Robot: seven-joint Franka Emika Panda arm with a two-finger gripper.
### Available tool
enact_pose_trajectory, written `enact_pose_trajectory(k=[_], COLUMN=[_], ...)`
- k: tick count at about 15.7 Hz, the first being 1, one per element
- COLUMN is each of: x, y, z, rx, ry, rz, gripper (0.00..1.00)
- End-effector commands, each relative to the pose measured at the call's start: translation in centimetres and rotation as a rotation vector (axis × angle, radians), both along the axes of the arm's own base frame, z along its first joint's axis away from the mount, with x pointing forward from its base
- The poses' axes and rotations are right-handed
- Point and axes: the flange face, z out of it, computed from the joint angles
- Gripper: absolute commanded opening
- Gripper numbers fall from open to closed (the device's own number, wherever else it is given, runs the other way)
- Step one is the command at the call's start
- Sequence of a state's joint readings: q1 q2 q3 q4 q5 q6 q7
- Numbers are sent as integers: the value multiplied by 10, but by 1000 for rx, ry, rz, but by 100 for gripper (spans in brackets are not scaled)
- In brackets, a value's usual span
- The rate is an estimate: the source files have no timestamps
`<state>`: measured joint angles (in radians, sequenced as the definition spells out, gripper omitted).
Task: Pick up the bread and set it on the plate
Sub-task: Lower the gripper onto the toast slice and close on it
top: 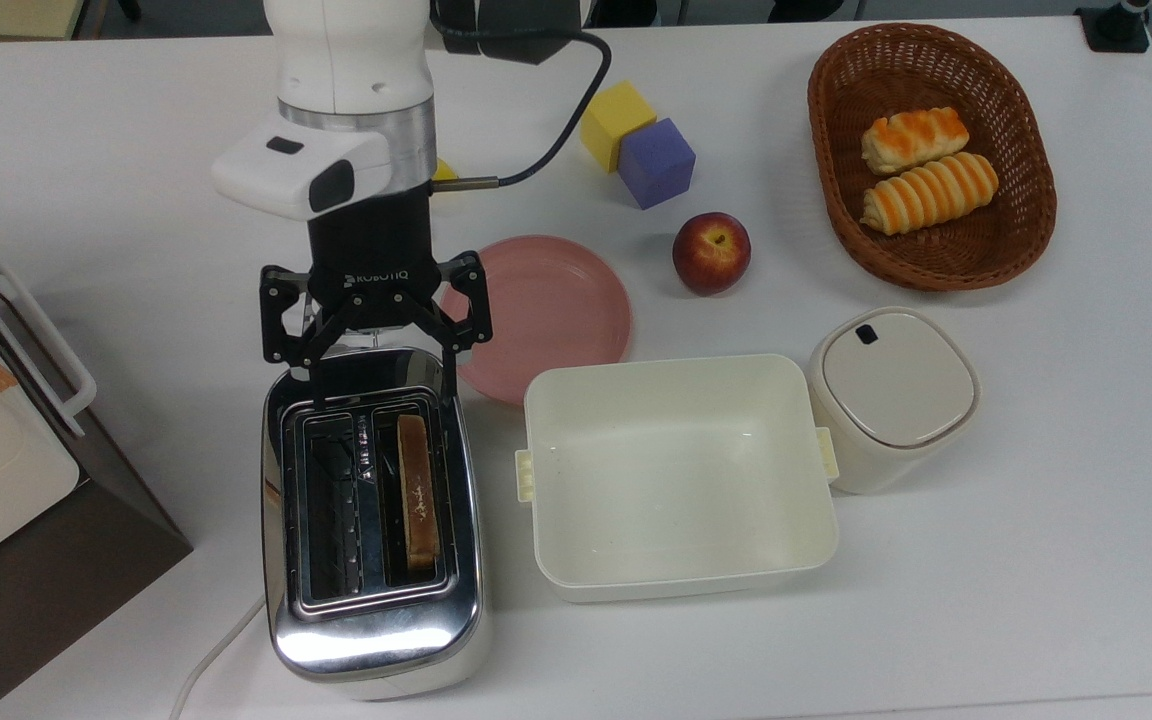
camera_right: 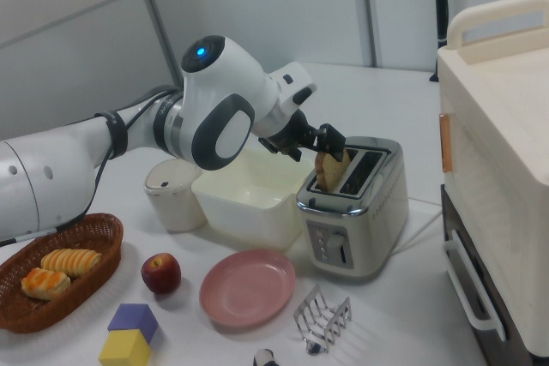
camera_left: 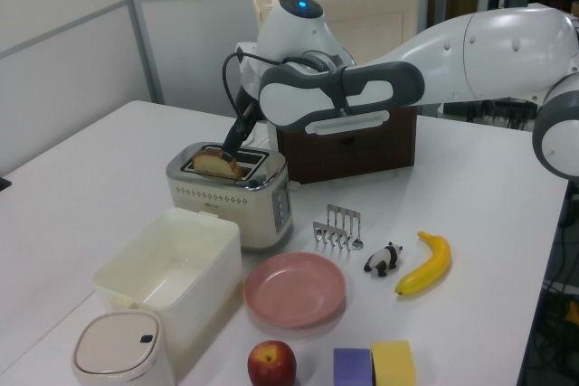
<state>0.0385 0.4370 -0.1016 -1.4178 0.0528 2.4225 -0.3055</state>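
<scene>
The bread (top: 417, 492) stands on edge in the toaster's (top: 373, 640) slot nearer the cream tub (top: 678, 474) in the top view. Beyond it, the gripper (top: 383, 388) hangs with fingers spread wide over the toaster's far end, holding nothing. The pink plate (top: 556, 310) sits bare just past the toaster, near the top view's middle.

A white bench (top: 1036, 560) is backed by pale grey wall panels (camera_left: 63, 51); a cream-topped brown cabinet (camera_right: 506, 212) is set at its edge.
</scene>
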Motion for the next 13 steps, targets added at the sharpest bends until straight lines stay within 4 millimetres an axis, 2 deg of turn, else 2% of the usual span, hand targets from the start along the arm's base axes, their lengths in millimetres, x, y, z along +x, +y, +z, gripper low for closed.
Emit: enact_pose_trajectory(k=[1, 13], x=[10, 16], y=[6, 7], z=[-10, -24], rx=[-33, -47], ry=[-13, -29], rz=[25, 30], gripper=[97, 97])
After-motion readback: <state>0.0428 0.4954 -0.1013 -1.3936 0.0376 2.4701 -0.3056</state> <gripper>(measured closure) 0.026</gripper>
